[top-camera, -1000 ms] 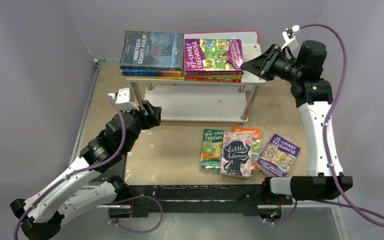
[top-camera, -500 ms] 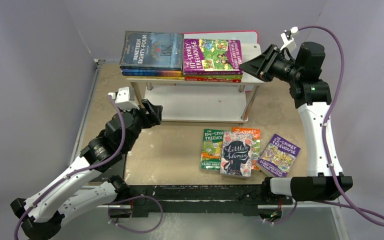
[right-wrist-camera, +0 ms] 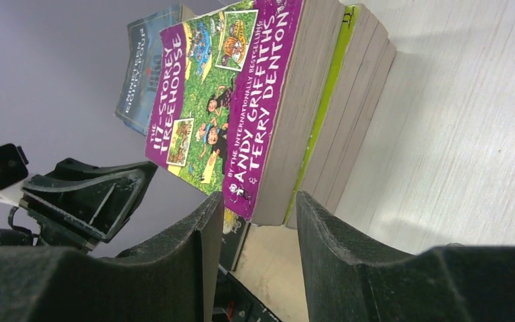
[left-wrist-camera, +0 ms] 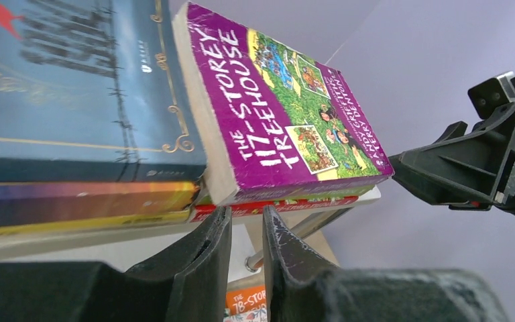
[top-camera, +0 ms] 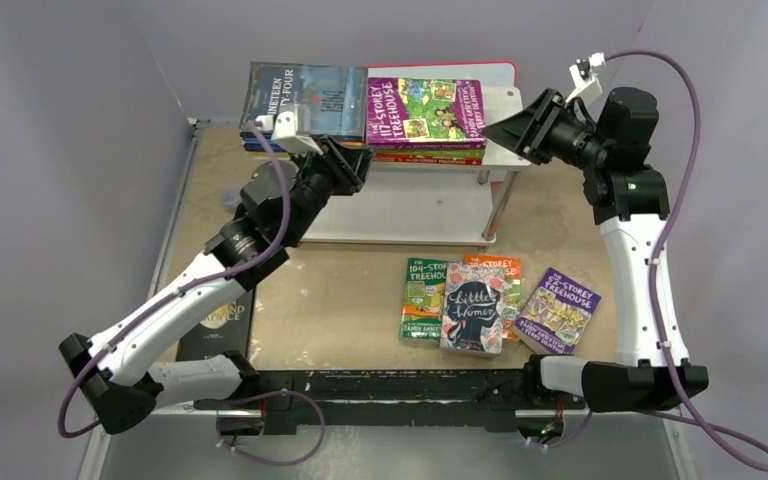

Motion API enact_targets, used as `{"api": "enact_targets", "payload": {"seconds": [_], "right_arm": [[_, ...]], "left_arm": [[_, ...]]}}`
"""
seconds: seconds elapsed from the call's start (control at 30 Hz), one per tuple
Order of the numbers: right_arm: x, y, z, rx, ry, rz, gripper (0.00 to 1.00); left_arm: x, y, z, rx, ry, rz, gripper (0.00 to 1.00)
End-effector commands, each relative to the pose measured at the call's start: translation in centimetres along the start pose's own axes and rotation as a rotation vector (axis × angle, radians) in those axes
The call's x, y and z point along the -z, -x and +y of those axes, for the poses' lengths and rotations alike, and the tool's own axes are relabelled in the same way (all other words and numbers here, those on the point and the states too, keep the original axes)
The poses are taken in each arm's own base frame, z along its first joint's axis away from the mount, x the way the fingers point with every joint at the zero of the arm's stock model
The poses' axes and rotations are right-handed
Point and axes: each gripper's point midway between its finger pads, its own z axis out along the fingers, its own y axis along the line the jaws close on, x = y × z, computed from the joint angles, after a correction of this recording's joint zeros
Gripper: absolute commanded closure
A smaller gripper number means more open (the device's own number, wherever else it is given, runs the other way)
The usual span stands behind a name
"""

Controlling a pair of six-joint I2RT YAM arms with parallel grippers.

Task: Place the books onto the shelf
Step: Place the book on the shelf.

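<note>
Shelf [top-camera: 500, 100], upper centre: two book stacks [top-camera: 365, 110] on top tier. Left gripper [left-wrist-camera: 247, 235] has risen to it, fingers nearly together; right gripper [right-wrist-camera: 251, 231] fingers spread, empty.

The left arm is reaching up and forward from its base, its wrist angled toward the right, and the left gripper [top-camera: 353, 165] is showing its jaws nearly together with only a thin gap between the fingers [left-wrist-camera: 204, 268]. The right arm is standing almost upright with its elbow bent, the wrist pointing left, and the right gripper [top-camera: 495, 130] is holding its jaws partly apart, nothing between them.
</note>
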Motion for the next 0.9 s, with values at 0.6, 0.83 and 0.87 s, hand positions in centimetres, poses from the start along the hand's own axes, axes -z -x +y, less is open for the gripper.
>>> {"api": "enact_targets", "payload": {"seconds": [0.6, 0.83, 0.87], "right_arm": [[1.0, 0.2, 1.4, 0.102, 0.049, -0.045, 0.60], [2.1, -0.3, 1.2, 0.129, 0.010, -0.052, 0.60], [2.5, -0.4, 1.1, 0.137, -0.006, -0.056, 0.60]], "left_arm": [[-2.4, 3.3, -2.0, 0.081, -0.018, -0.130, 0.86], [-2.1, 3.2, -2.1, 0.070, -0.023, -0.108, 0.87], [-1.8, 3.2, -2.3, 0.066, -0.036, -0.100, 0.87]]}}
